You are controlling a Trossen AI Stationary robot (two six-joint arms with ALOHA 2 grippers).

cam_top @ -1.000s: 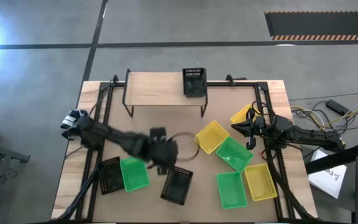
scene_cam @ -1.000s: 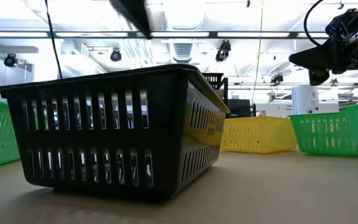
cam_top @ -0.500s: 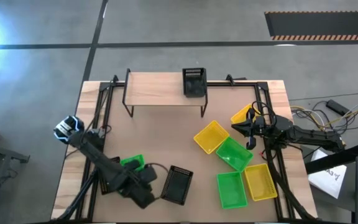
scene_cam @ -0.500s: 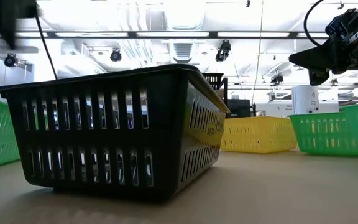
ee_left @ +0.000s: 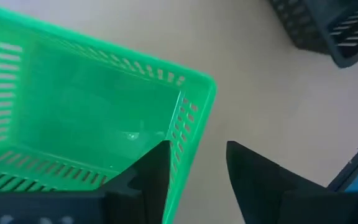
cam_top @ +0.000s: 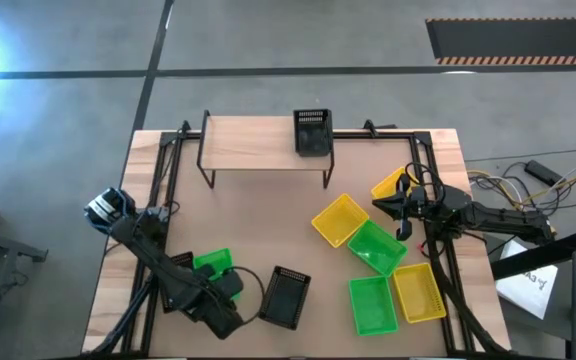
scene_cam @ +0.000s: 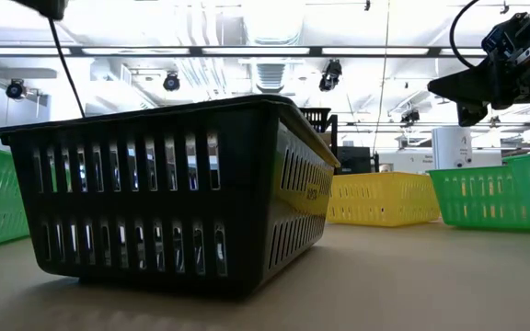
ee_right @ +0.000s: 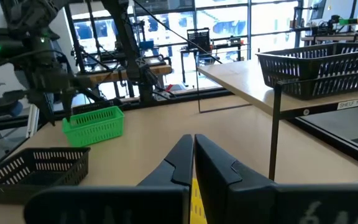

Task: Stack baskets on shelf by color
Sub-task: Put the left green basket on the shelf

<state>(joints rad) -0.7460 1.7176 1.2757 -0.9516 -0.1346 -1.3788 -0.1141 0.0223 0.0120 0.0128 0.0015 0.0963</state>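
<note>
At the table's near left, my left gripper (ee_left: 194, 165) hangs over the bright green plastic mesh basket (cam_top: 214, 264), jaws parted and straddling its end wall: one finger (ee_left: 151, 171) inside the rim, the other outside above bare tabletop. They are not pinched on the wall yet, as far as I can see. A black mesh basket (cam_top: 176, 281) sits just beside the green one under my arm, and another black mesh basket (cam_top: 286, 296) lies near to the right.

I judge the green basket light and thin-walled, a little springy, with slick plastic. The rim at the middle of that short wall is the stiffest place to pinch. A grip near a corner would probably let it swing and tilt.

Farther back stands the low shelf with the light wooden top and thin black legs (cam_top: 258, 145), with one black mesh basket (cam_top: 312, 131) on its right end.

To the right lie two yellow mesh baskets (cam_top: 340, 219) and two more green ones (cam_top: 376, 247), close together, a further yellow piece (cam_top: 389, 186) behind them. My right gripper (cam_top: 380, 206) waits just beside them, fingers closed on nothing.
</note>
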